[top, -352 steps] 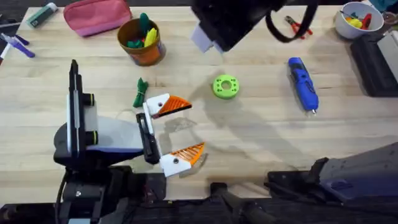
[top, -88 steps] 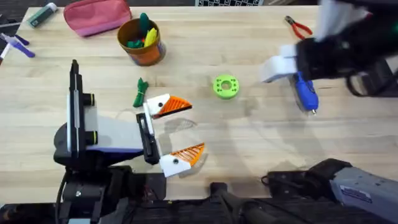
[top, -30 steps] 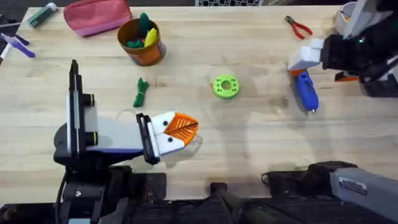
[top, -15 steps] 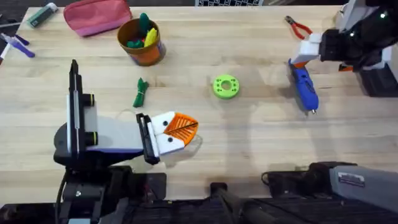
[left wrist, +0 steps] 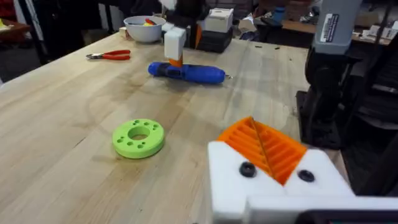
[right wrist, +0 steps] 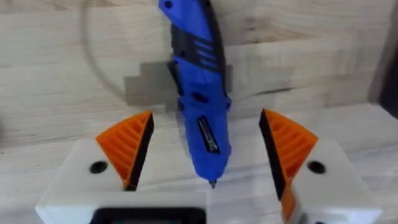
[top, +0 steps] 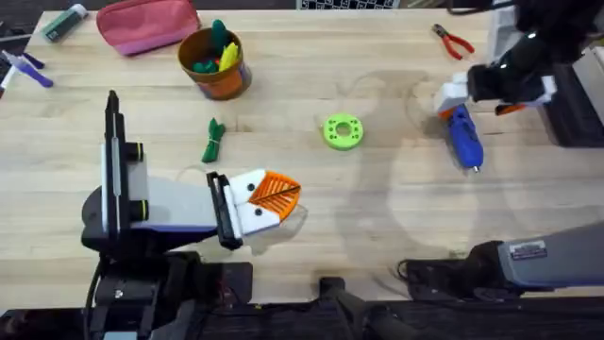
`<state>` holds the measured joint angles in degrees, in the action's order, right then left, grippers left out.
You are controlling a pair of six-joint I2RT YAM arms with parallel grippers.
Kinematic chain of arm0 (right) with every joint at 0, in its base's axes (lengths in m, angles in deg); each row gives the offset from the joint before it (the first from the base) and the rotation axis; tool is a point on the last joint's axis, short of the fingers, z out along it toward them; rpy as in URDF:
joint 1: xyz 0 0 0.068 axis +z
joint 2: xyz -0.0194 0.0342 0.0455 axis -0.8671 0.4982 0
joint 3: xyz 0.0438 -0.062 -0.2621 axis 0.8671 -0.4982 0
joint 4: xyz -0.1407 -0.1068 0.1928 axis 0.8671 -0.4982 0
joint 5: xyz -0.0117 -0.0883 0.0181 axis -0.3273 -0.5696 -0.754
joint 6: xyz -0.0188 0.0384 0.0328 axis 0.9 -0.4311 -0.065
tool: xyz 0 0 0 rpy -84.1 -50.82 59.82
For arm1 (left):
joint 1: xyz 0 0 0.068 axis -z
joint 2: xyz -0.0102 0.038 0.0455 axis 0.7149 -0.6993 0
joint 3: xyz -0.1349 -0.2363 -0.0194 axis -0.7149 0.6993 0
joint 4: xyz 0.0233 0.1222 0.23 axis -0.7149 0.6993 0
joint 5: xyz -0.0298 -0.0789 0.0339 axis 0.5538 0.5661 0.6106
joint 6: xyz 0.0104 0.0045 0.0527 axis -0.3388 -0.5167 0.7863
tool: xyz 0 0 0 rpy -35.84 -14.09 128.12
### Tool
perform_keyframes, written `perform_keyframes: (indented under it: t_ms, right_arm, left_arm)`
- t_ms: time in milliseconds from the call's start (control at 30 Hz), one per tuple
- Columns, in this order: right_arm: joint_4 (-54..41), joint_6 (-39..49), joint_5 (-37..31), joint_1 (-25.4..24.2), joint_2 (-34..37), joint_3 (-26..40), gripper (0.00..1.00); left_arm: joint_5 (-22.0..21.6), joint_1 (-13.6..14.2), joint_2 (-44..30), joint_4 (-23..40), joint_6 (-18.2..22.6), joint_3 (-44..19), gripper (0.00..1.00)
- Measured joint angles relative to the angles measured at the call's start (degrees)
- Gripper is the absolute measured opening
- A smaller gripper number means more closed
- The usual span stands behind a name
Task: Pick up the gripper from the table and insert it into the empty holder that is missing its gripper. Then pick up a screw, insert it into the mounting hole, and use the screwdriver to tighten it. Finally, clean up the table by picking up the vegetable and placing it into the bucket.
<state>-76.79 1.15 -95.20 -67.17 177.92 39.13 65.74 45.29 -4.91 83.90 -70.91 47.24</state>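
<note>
The blue screwdriver [top: 461, 134] lies at the right of the table, its silver bit toward the front. My right gripper [top: 481, 99] hovers open over its back end; in the right wrist view the screwdriver [right wrist: 199, 106] lies between the two orange pads [right wrist: 127, 146] without touching them. My left gripper [top: 271, 194] rests shut near the front left, orange tips pressed together [left wrist: 264, 146]. The green vegetable [top: 213, 142] lies on the table behind the left gripper. The orange-brown bucket [top: 215, 76] stands at the back left with toy pieces inside. The loose gripper, the empty holder and the screw are out of view.
A green ring [top: 342, 131] sits mid-table. A pink pouch [top: 146, 24] and markers [top: 28, 68] are at the back left. Red-handled pliers [top: 453, 40] lie at the back right, and a white bowl [left wrist: 144, 28] stands near them. A dark box [top: 576, 104] lines the right edge.
My left gripper has gone from open to shut and stayed put. My right arm swung from the back middle to the right and came down over the screwdriver's back end.
</note>
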Motion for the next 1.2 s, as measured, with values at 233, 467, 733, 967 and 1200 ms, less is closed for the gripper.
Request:
perform_keyframes:
  t_ms: [233,467,733,967,1200]
  right_arm:
    - [3.7,6.9,3.0,0.0,6.6,0.0,0.994]
    - [6.3,9.5,3.9,-1.1,6.8,0.0,0.993]
    - [8.2,10.4,6.4,-4.2,6.8,-0.8,0.994]
    - [8.9,12.6,8.0,-5.1,8.3,-1.4,0.994]
    - [9.4,13.3,8.2,-5.1,10.0,-1.8,0.994]
  left_arm:
    - [0.0,0.0,0.0,0.0,0.0,0.0,0.017]
    - [0.0,0.0,0.0,0.0,0.0,0.0,0.017]
    - [0.0,0.0,0.0,0.0,0.0,0.0,0.017]
    - [0.0,0.0,0.0,0.0,0.0,0.0,0.017]
    - [0.0,0.0,0.0,0.0,0.0,0.0,0.017]
